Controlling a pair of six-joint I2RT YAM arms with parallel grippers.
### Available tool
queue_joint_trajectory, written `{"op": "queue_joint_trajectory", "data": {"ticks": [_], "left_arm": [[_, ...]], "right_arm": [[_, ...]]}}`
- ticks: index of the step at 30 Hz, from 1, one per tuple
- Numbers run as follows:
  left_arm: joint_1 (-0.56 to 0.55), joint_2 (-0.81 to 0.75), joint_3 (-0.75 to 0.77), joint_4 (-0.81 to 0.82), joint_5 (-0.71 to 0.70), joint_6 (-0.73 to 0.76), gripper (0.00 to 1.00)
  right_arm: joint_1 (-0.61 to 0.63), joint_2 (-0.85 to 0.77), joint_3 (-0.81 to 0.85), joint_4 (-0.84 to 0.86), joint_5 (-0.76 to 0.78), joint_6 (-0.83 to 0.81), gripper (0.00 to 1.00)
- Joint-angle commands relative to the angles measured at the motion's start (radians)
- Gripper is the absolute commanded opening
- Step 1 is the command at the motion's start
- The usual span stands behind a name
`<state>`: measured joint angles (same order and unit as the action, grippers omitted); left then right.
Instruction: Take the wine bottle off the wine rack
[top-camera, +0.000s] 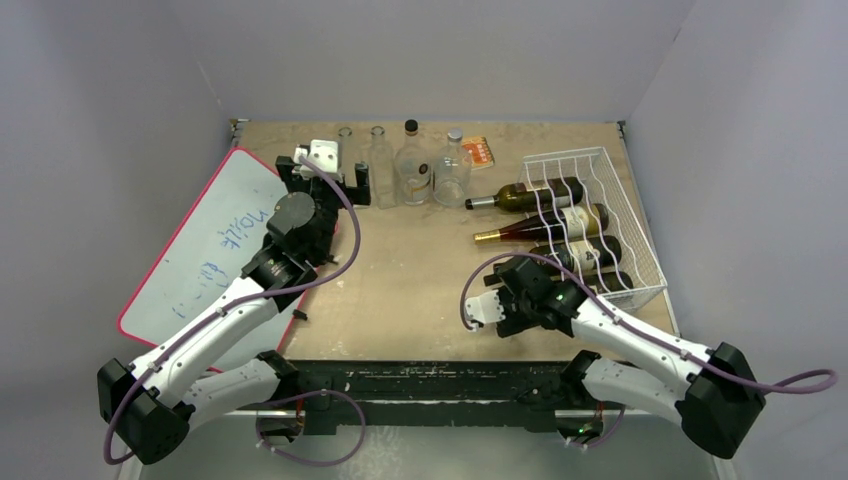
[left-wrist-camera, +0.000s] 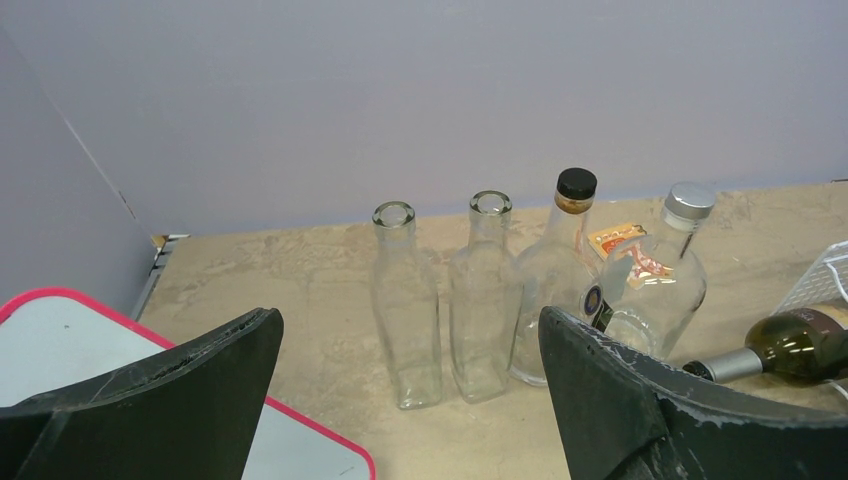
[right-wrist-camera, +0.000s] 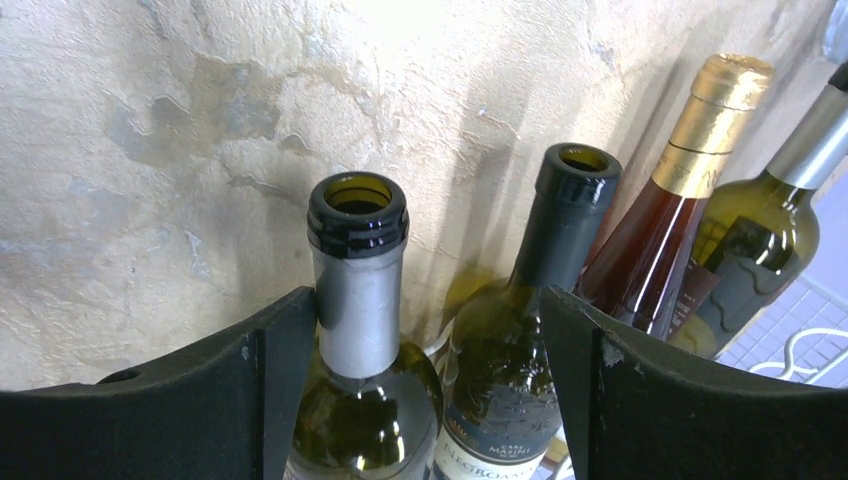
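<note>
The white wire wine rack (top-camera: 625, 215) stands at the table's right side, and several wine bottles lie in it with their necks pointing left. In the right wrist view two necks reach between my fingers: a grey-foiled wine bottle (right-wrist-camera: 357, 290) against the left finger and a black-topped one (right-wrist-camera: 560, 230) beside the right finger. A gold-foiled rosé (right-wrist-camera: 680, 200) and a green bottle (right-wrist-camera: 760, 250) lie further right. My right gripper (top-camera: 528, 280) (right-wrist-camera: 425, 300) is open, straddling both near necks. My left gripper (top-camera: 328, 178) (left-wrist-camera: 408, 315) hovers wide open and empty at the back left.
Several clear glass bottles (top-camera: 410, 165) (left-wrist-camera: 405, 310) stand upright in a row at the back centre, just ahead of the left gripper. A red-edged whiteboard (top-camera: 200, 250) lies on the left. A small orange card (top-camera: 480, 150) lies behind the bottles. Walls close in on three sides.
</note>
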<state>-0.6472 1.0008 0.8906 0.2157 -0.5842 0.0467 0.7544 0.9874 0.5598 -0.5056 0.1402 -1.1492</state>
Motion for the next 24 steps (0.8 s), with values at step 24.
{"op": "queue_joint_trajectory", "data": {"ticks": [24], "left_arm": [[0.005,-0.016,0.047,0.022,0.013,-0.001,1.00]], "right_arm": [[0.014,0.011,-0.117,0.122,-0.041,0.004,0.52]]}}
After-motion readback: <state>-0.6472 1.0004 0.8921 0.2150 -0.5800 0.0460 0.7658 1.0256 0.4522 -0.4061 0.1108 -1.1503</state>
